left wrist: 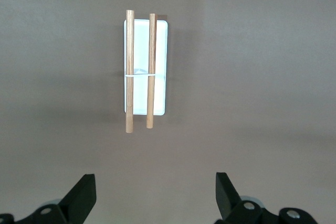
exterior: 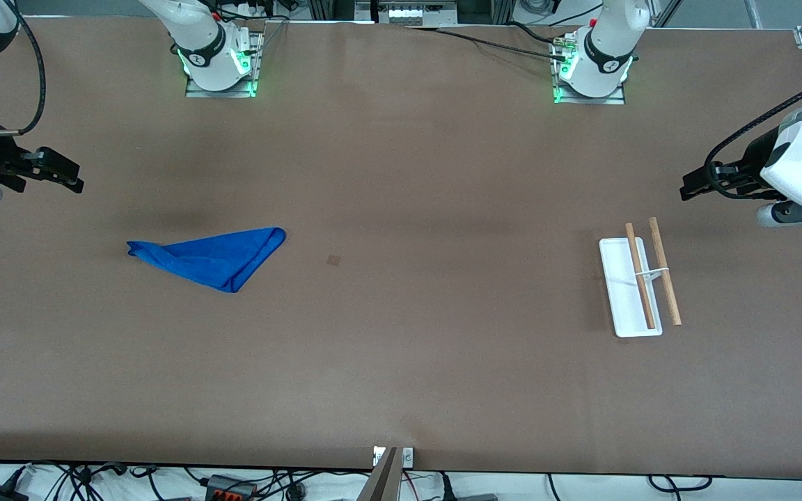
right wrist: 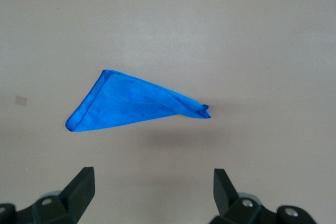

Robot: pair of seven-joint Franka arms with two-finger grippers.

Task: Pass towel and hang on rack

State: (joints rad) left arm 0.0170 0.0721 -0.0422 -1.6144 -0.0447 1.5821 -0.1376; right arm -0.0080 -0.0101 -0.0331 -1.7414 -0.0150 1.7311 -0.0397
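The blue towel lies folded in a rough triangle on the brown table, toward the right arm's end. It also shows in the right wrist view. The rack, a white base with two wooden rods, stands toward the left arm's end and shows in the left wrist view. My right gripper hangs open and empty above the table's end, apart from the towel; the towel shows beyond its open jaws in the right wrist view. My left gripper hangs open and empty above the table beside the rack, also seen in the left wrist view.
A small brown square mark sits on the table between towel and rack. The two arm bases stand along the table's edge farthest from the front camera. Cables lie along the nearest edge.
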